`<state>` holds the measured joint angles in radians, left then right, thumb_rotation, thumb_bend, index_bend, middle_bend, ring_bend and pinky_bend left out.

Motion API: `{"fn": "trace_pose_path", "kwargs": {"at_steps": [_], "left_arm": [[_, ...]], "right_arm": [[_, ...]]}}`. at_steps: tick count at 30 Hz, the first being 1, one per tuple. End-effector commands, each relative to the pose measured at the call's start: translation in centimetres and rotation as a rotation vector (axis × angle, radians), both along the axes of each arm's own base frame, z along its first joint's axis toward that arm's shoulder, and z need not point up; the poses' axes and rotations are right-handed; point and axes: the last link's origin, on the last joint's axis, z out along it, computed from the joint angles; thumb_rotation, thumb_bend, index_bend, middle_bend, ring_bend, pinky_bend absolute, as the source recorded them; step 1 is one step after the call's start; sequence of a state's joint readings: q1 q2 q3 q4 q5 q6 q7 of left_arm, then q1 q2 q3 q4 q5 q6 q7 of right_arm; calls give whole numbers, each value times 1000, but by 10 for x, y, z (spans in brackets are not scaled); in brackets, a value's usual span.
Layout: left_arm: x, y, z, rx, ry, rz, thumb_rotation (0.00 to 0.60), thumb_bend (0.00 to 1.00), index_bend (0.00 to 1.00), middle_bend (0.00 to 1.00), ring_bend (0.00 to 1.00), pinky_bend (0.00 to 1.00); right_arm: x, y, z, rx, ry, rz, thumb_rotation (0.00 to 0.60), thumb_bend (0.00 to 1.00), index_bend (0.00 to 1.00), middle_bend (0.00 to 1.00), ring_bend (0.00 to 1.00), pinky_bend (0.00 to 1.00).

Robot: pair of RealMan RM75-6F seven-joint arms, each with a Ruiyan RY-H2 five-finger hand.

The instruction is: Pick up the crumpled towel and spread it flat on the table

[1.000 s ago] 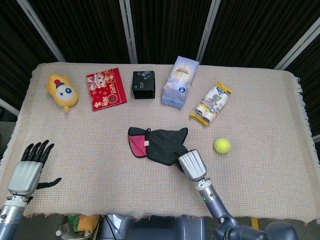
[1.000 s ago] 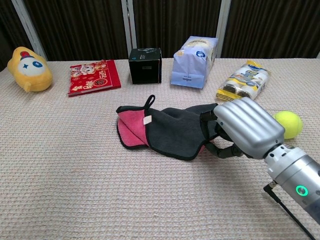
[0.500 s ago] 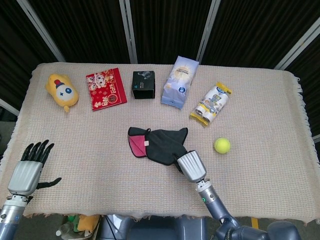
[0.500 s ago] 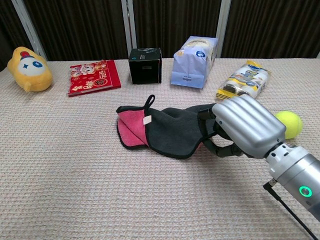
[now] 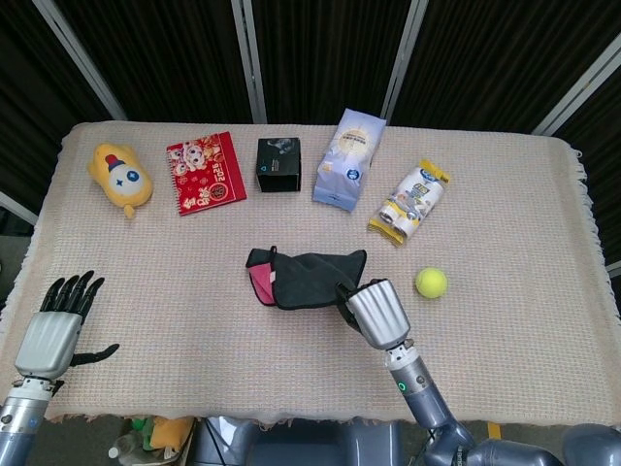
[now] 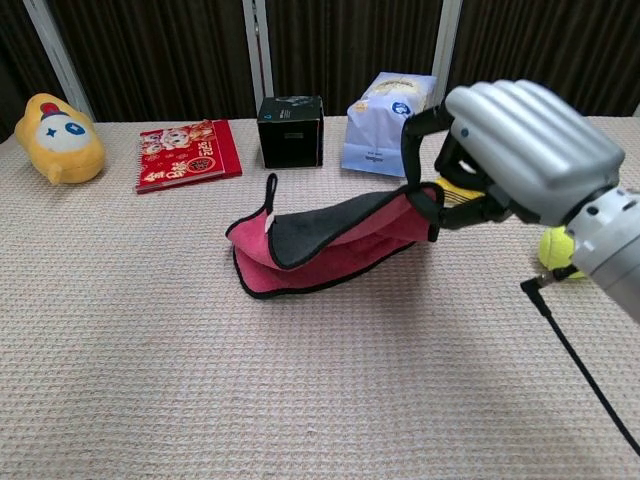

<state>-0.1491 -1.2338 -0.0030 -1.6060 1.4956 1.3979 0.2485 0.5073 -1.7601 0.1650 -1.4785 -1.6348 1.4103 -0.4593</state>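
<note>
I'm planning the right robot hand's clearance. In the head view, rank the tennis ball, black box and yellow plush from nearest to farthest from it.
Measured from the right robot hand, which grips the towel:
1. Tennis ball, just to its right.
2. Black box, in the back row, left of the hand.
3. Yellow plush, at the far left of the table.

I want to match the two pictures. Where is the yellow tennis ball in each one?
Head view: the tennis ball lies right of center, just right of the right hand.
Chest view: the ball peeks out at the right edge, mostly hidden behind that hand.
Shared landmark: the towel the hand holds.
</note>
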Motion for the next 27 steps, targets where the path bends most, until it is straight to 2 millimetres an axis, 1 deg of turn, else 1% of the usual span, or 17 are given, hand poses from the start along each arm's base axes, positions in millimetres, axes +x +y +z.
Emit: {"fn": "trace_pose_path", "kwargs": {"at_steps": [1,4,7,14,27], "left_arm": [[1,1,-1,-1,-5,-4,600,0,0,0,0,0],[2,2,-1,-1,-9,-8,600,0,0,0,0,0],[3,3,-3,-2,-14,-6,600,0,0,0,0,0],[3,10,-4,-4,-37,4,600,0,0,0,0,0],[6,20,-5,20,-104,1,600,0,0,1,0,14]], "right_arm": [[10,-12,28,-28,0,-43,600,557,680,1000,1000,947],[18,-17,38,-28,-8,-63,600,558,680,1000,1000,947],[30,-24,50,-33,-23,-79,600,558,684,1000,1000,947],[56,-38,66,-62,-15,-81,600,559,691,1000,1000,947],[94,-57,66,-94,6,-86,600,559,699,1000,1000,947]]}}
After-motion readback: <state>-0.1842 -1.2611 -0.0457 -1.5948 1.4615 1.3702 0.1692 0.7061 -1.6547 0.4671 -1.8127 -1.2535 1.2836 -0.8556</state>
